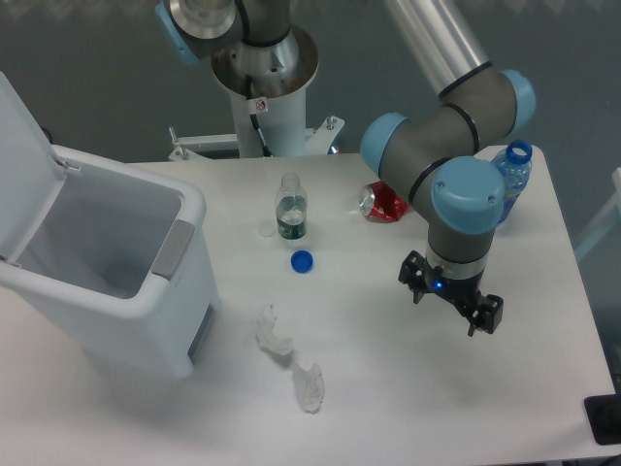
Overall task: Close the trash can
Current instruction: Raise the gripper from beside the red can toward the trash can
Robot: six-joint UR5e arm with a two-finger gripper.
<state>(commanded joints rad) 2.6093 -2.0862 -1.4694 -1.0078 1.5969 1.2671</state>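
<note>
The trash can (pixel 146 320) is a large white boxy bin at the left of the table, with a grey latch panel (pixel 173 249) on its front rim. Its flat white lid (pixel 21 146) stands raised at the far left, so the inside is open to view. My gripper (pixel 452 302) hangs over the right half of the table, far from the can, pointing down. Its two dark fingers stand apart with nothing between them.
A small clear bottle (pixel 291 207) stands uncapped mid-table, with a blue cap (pixel 302 261) lying in front of it. A crushed red can (pixel 382 203) and a blue-topped bottle (pixel 511 175) sit behind my arm. Crumpled clear plastic (pixel 291 364) lies near the front.
</note>
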